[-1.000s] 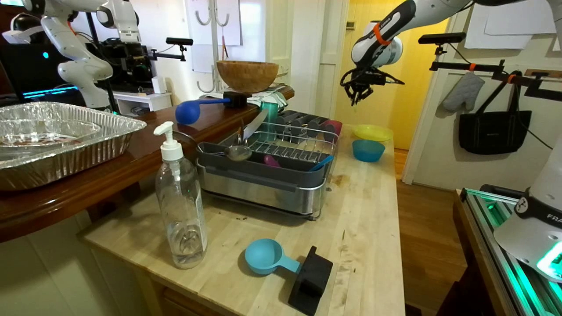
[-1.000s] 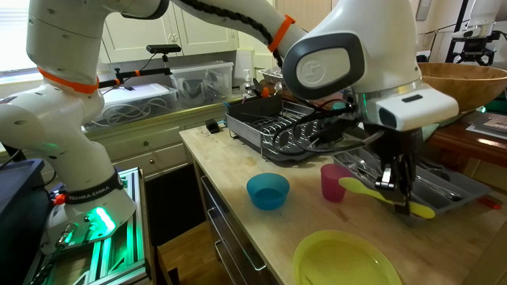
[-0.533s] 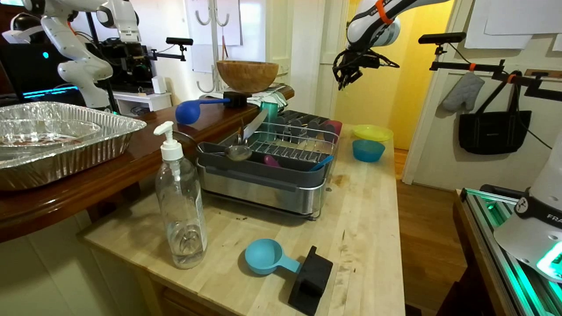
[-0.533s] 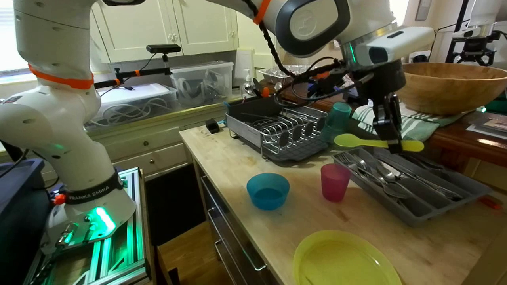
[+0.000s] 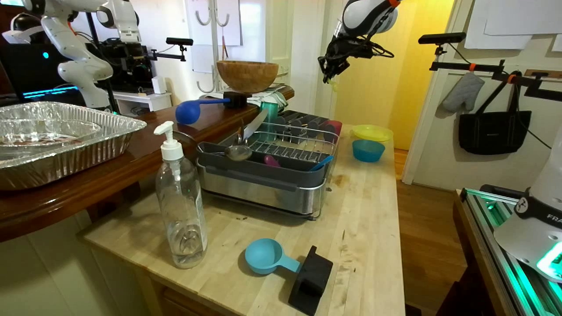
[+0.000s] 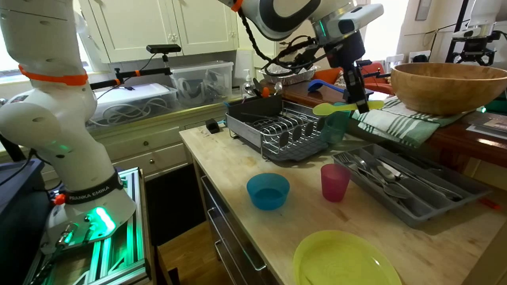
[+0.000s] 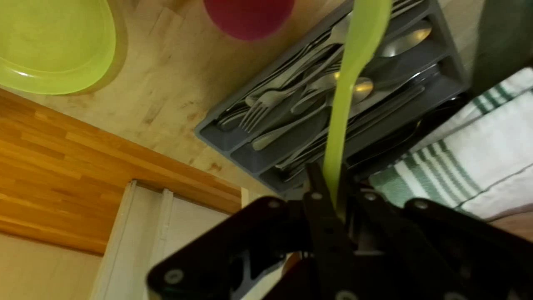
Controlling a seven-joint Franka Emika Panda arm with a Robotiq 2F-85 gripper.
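A yellow-green plastic spoon point(image 6: 334, 108) is pinched across its handle by my gripper point(image 6: 362, 107), which is shut on it. In the wrist view the spoon point(image 7: 345, 87) runs up from between the fingertips, its bowl end cut by the top edge. Gripper and spoon hang in the air, tilted, in front of the teal cup point(image 6: 334, 128) in that exterior view. A grey cutlery tray point(image 6: 414, 219) with metal forks, spoons and knives stands on the counter below. In an exterior view the gripper point(image 5: 328, 80) is seen from afar, with little of the spoon visible.
A wire dish rack point(image 6: 244, 130) stands beside the teal cup. A pink cup point(image 6: 334, 183), a blue bowl point(image 6: 268, 190) and a yellow plate point(image 6: 344, 261) are on the counter. A wooden bowl point(image 6: 447, 91) and striped towel point(image 6: 400, 122) occupy the raised ledge.
The gripper has risen from the cutlery tray with the spoon in its grasp. It has also shifted left in both exterior views, toward the dish rack side.
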